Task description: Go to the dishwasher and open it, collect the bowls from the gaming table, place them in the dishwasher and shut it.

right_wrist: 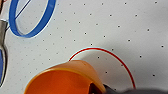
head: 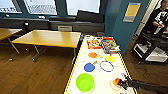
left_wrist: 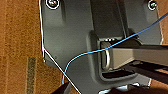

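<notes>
**Right gripper at the small orange bowl on the gaming table**

The long white-topped gaming table with yellow edges point(head: 100, 77) is running up the middle-right of the head frame. The large translucent lime-green plastic bowl point(head: 85, 82) is sitting on it at lower centre, upright, untouched. The small orange plastic bowl point(head: 116, 81) is sitting at the lower right of the frame, over a thin red printed ring point(right_wrist: 117, 60). The right arm is coming in from the lower right edge, and the dark right gripper point(head: 122, 83) is sitting right against the orange bowl's rim. In the right wrist view the orange bowl point(right_wrist: 65, 80) is showing large and tilted, with a dark finger part at its rim; looks like pinching the rim, but cannot tell for sure.

Left gripper: the left wrist view is showing wooden floor point(left_wrist: 17, 45) and a blue cable point(left_wrist: 82, 53); claw state cannot tell.

Flat printed blue disc point(head: 89, 67), blue ring point(head: 106, 66), yellow disc point(head: 109, 59) and orange disc point(head: 92, 55) are lying mid-table. Colourful game boxes point(head: 103, 44) are lying at the far end. Plain wooden tables point(head: 50, 38) are standing at upper left. A person point(head: 160, 18) is standing at upper right, beside a dark cart point(head: 152, 47).
</notes>
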